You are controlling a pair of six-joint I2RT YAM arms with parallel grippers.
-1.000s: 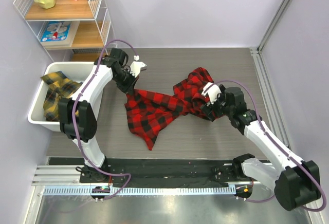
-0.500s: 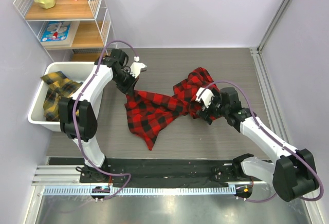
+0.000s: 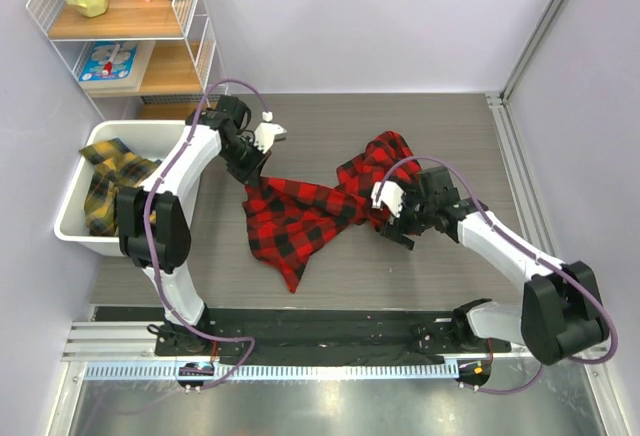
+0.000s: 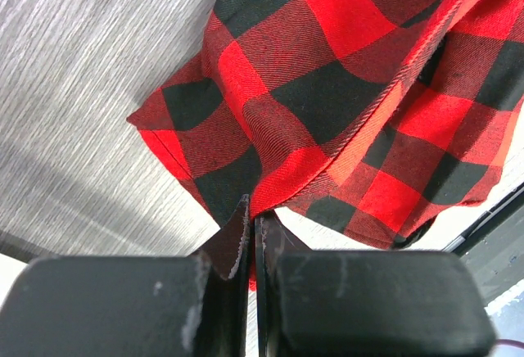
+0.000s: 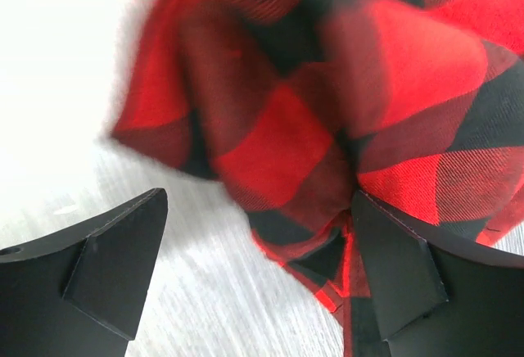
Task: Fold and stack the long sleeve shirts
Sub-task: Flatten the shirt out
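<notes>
A red-and-black checked long sleeve shirt (image 3: 300, 211) lies rumpled across the middle of the grey table, bunched higher at its right end (image 3: 385, 161). My left gripper (image 3: 252, 176) is at the shirt's far left corner, shut on a fold of the red cloth (image 4: 327, 87); the wrist view shows the fabric pinched between the fingertips (image 4: 252, 224). My right gripper (image 3: 386, 218) hovers at the near side of the bunched end, open. In the right wrist view the shirt's hem (image 5: 327, 267) lies against the right finger (image 5: 401, 267), and the left finger (image 5: 115, 259) is over bare table. Yellow-and-black checked shirts (image 3: 105, 186) lie in a bin.
The white bin (image 3: 75, 231) stands at the table's left edge. A wire shelf (image 3: 125, 26) with a yellow jug, cups and a box is at the back left. A black rail (image 3: 320, 331) runs along the near edge. A wall post (image 3: 520, 66) rises at the right.
My right gripper has swung left and nearer along the bunched end of the red shirt, staying open. The left gripper and its pinched corner have not moved.
</notes>
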